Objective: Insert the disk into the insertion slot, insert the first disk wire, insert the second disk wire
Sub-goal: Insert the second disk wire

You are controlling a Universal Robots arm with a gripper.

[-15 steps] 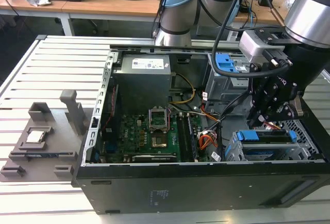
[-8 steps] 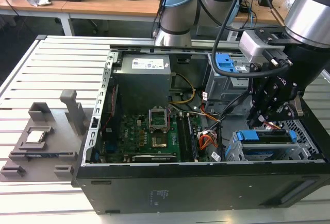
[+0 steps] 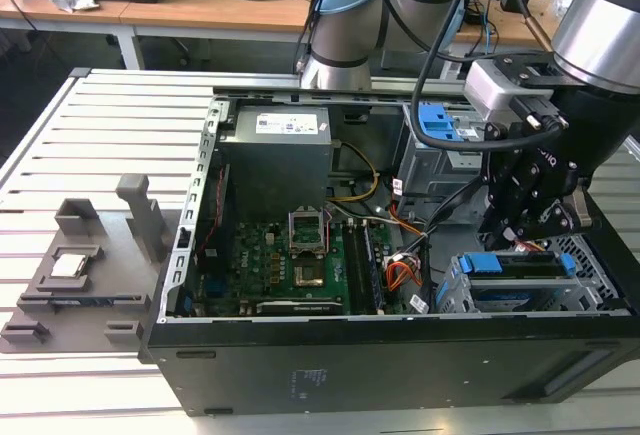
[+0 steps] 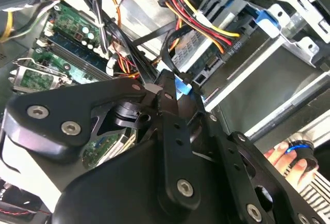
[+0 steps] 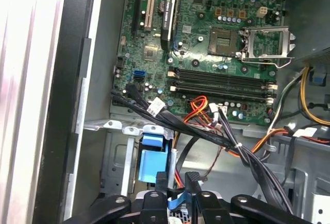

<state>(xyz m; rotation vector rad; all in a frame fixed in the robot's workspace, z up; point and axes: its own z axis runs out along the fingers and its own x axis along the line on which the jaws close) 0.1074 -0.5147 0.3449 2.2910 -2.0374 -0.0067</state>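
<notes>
One arm reaches down at the right of the exterior view into an open computer case [image 3: 300, 355] lying on a slatted table [image 3: 60, 145]. Its black gripper [image 3: 522, 240] hangs just above the disk [image 3: 520, 277], which sits with its blue bracket in the slot [image 3: 590, 285] of the grey perforated cage at the lower right of that frame. In the first wrist view, at the bottom centre, the gripper [image 5: 175, 185] has its fingers [image 5: 191, 182] close together around a small blue connector [image 5: 175, 201]; whether they actually pinch it I cannot tell. Red, yellow and black wires [image 4: 206, 18] plug into the disk's end in the upper middle of the second wrist view. A green motherboard [image 5: 216, 38] fills the top of the first wrist view. A hand [image 4: 281, 157] shows at the right edge of the second wrist view.
</notes>
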